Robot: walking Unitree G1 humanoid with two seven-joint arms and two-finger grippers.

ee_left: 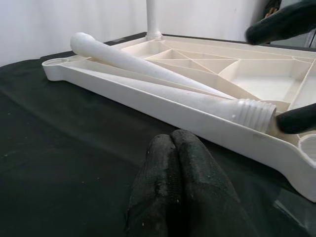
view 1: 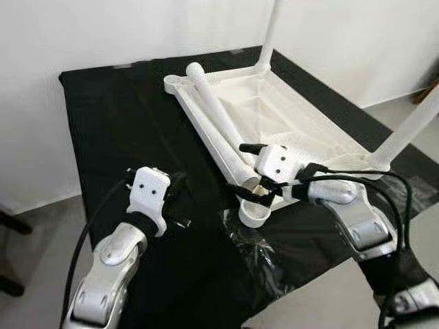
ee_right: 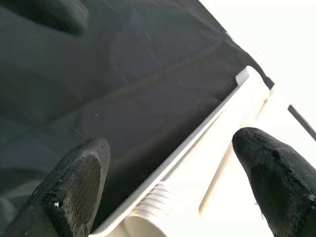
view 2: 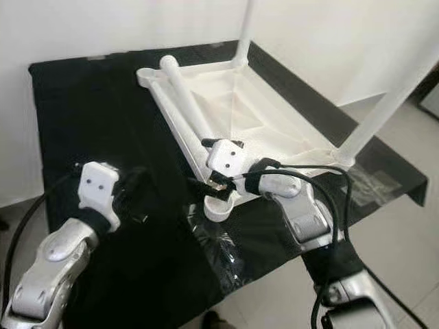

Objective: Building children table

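My right gripper hung spread over the loose leg, perhaps touching; my left gripper sat pressed together beside the tabletop.

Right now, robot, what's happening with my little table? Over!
Right hand open around the loose leg's threaded end. Left hand shut, idle above the black cloth. Tabletop upside down, two legs screwed in. Nothing blocking.

White tabletop upturned (two legs loose).
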